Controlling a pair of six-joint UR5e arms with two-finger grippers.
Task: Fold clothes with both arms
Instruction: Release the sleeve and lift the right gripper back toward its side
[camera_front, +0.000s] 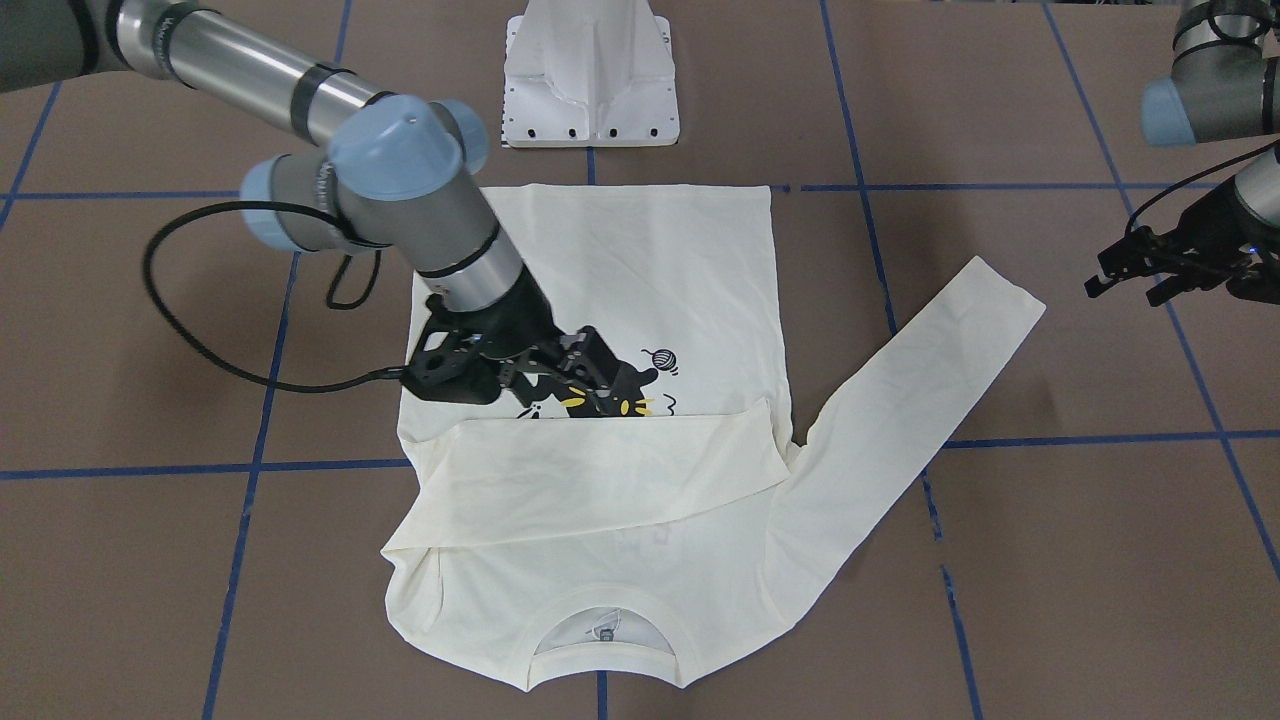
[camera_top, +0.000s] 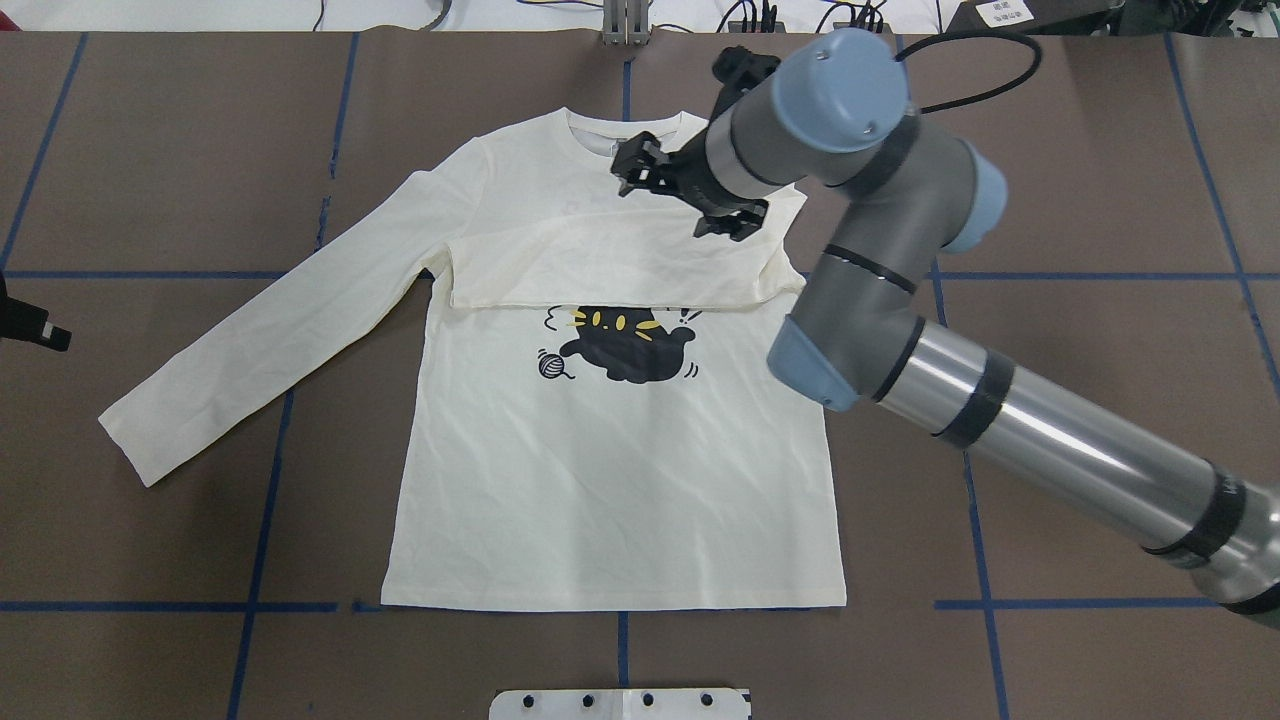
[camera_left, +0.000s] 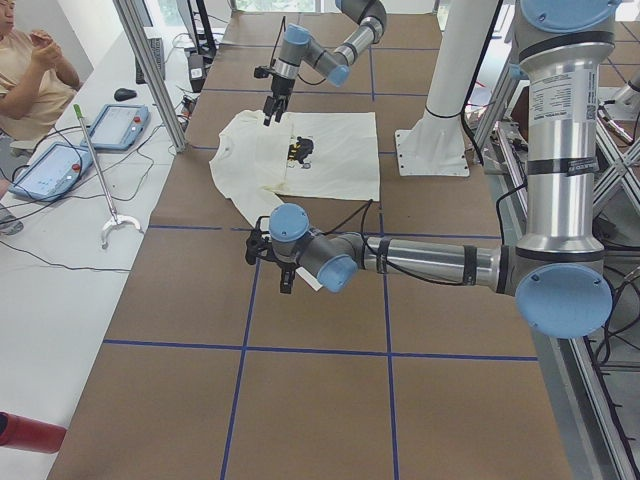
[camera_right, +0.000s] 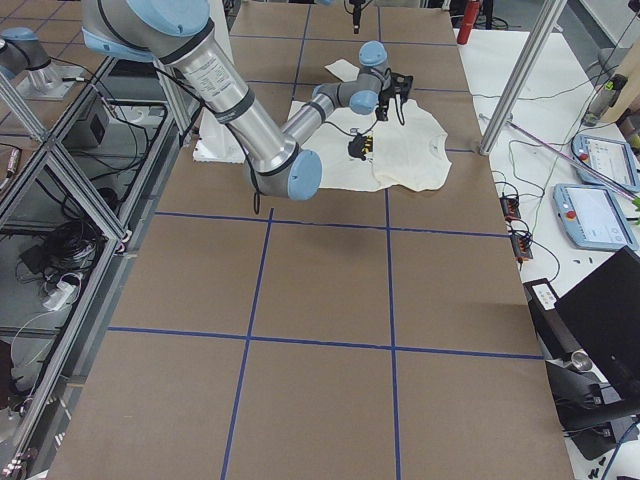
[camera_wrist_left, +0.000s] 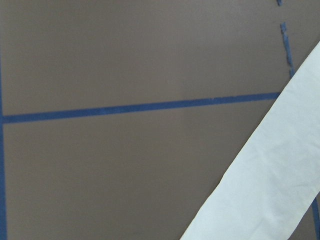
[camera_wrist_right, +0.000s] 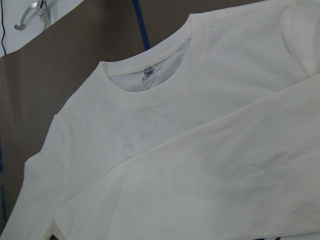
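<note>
Right gripper (camera_top: 683, 195): you have it hanging over the chest of the shirt (camera_top: 610, 490), just below the collar (camera_top: 620, 125). Its fingers are spread with nothing between them. The tips are well clear of the cloth.

Directly beneath it, one sleeve (camera_top: 600, 262) lies folded flat across the chest, its lower edge hiding the top of the cat print (camera_top: 625, 345). Judgement: that fold counts as done, which would explain the empty, spread hand there.

Overhead view: the shirt lies print up on the table (camera_top: 1050, 400), collar at 12 o'clock, hem at 6. The other sleeve (camera_top: 270, 340) runs out towards 8 o'clock, not yet folded.

Left gripper (camera_front: 1140, 280): at 9 o'clock, clear of the cloth and near that cuff. Its fingers look parted and empty, probably placed for your next pick
</note>
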